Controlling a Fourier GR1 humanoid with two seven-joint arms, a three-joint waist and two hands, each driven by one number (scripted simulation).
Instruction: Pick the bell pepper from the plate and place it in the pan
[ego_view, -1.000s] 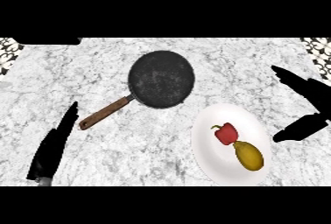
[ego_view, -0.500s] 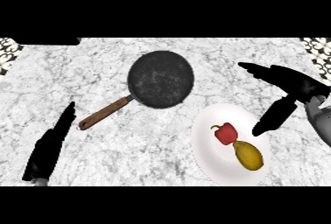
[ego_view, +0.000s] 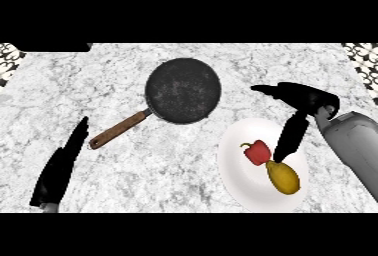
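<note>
A red bell pepper (ego_view: 257, 152) lies on a white plate (ego_view: 244, 185) at the lower right, with a yellow pear-shaped fruit (ego_view: 283, 177) just below it. A black pan (ego_view: 184, 90) with a brown wooden handle (ego_view: 118, 129) sits empty at the upper middle of the marble counter. My right hand (ego_view: 306, 100) hangs over the plate's upper right edge, open, its thumb (ego_view: 290, 136) pointing down beside the pepper's right side and its fingers stretched left. My left hand (ego_view: 63, 165) rests open at the lower left, far from the plate.
The marble counter (ego_view: 88, 80) spreads around the pan and plate. Patterned strips show at the far upper left and upper right corners. The pan's handle points down-left toward my left hand.
My right hand has come leftward and down over the plate, with its thumb tip now beside the pepper and more of its grey forearm showing. The left hand has shifted slightly.
</note>
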